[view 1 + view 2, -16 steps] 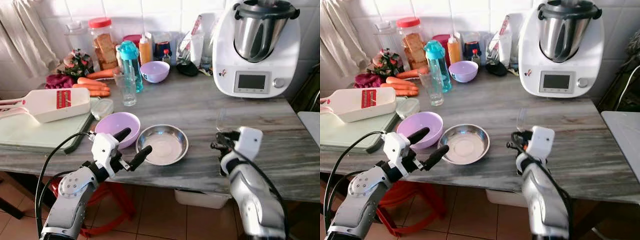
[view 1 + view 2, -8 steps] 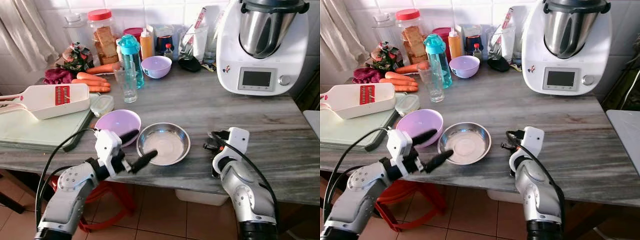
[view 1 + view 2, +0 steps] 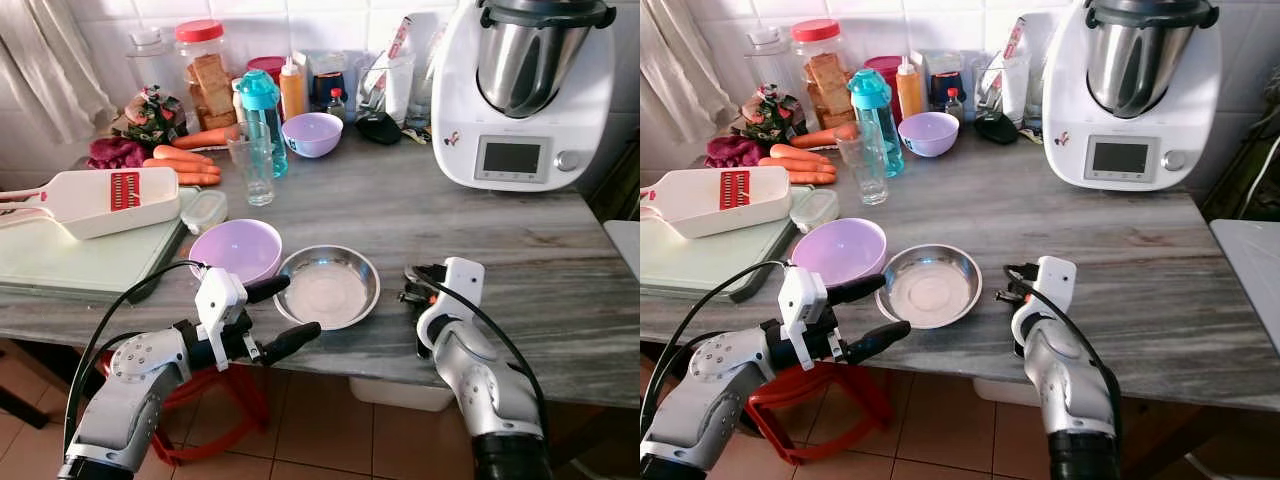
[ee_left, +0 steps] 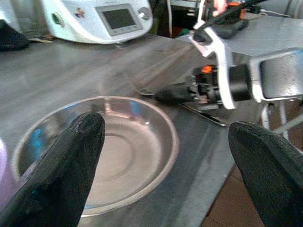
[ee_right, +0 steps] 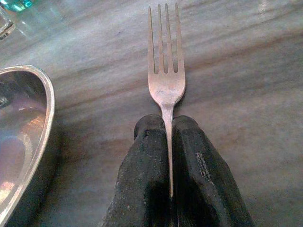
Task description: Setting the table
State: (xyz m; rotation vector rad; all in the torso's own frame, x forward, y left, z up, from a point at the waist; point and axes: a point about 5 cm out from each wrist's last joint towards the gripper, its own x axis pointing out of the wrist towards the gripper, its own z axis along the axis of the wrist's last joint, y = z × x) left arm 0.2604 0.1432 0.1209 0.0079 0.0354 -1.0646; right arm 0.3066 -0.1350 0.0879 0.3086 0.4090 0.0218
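Observation:
A steel bowl [image 3: 326, 288] sits near the counter's front edge, with a purple bowl [image 3: 235, 250] touching it on its left. My left gripper [image 3: 300, 307] is open at the counter edge, one finger by the purple bowl's rim and the other off the edge in front of the steel bowl [image 4: 94, 156]. To the right of the steel bowl, my right gripper [image 3: 412, 290] is shut on a fork [image 5: 165, 75]. The fork lies low and flat over the marble counter [image 5: 246, 94], its tines pointing away from the fingers [image 5: 189, 165]. The left wrist view shows the fork [image 4: 142, 91] beside the bowl.
A white kitchen machine [image 3: 520, 95] stands at the back right. A white slicer [image 3: 100, 200] rests on a green cutting board [image 3: 70, 265] at the left. A glass [image 3: 252, 165], blue bottle [image 3: 262, 120], small purple bowl [image 3: 312, 133], carrots [image 3: 185, 165] and jars crowd the back. A red stool [image 3: 215, 395] stands below.
My right gripper has come down and left toward the steel bowl, lowering the fork to just over the counter. My left gripper has drawn back toward the counter edge.

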